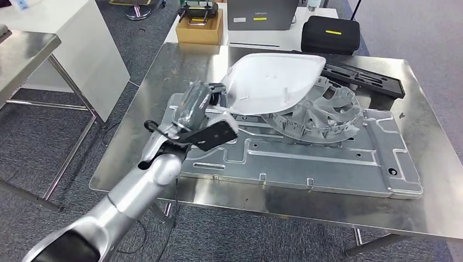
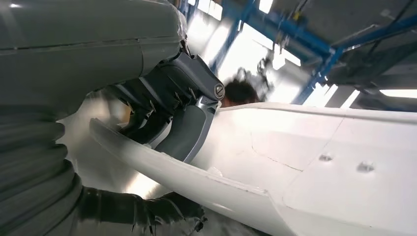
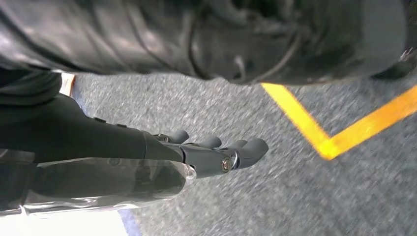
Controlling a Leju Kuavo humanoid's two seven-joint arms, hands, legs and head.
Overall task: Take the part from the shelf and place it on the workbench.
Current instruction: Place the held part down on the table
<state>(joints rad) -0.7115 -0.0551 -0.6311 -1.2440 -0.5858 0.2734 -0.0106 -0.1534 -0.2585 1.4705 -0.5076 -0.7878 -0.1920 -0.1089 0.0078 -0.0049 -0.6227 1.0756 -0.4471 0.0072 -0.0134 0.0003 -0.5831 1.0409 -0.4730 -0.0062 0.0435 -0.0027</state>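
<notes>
Head view shows the left hand (image 1: 197,103) closed on the near-left edge of a large white, shallow, shell-shaped plastic part (image 1: 271,82), holding it tilted above the stainless-steel workbench (image 1: 136,147). In the left wrist view the grey thumb and darker fingers (image 2: 189,132) clamp the part's raised rim (image 2: 162,164), with the smooth white inner face (image 2: 314,162) stretching away from the hand. Whether the far end of the part touches anything beneath it is hard to judge from the head view; it looks to hover just over a round, ribbed grey plastic wheel cover. That cover lies on a wide, flat, stamped grey metal panel (image 1: 306,161) which covers much of the workbench top. Beyond the white part, at the far edge of the bench, sits a long black moulded tray (image 1: 366,79). Behind the bench stand a brown cardboard box (image 1: 200,30), a grey laptop (image 1: 261,15) and a black zipped pouch with a yellow label (image 1: 331,34).

The right hand (image 3: 216,152) hangs over grey carpet (image 3: 305,196) marked with yellow floor tape (image 3: 314,130); its fingers are extended, slightly apart, and hold nothing.
</notes>
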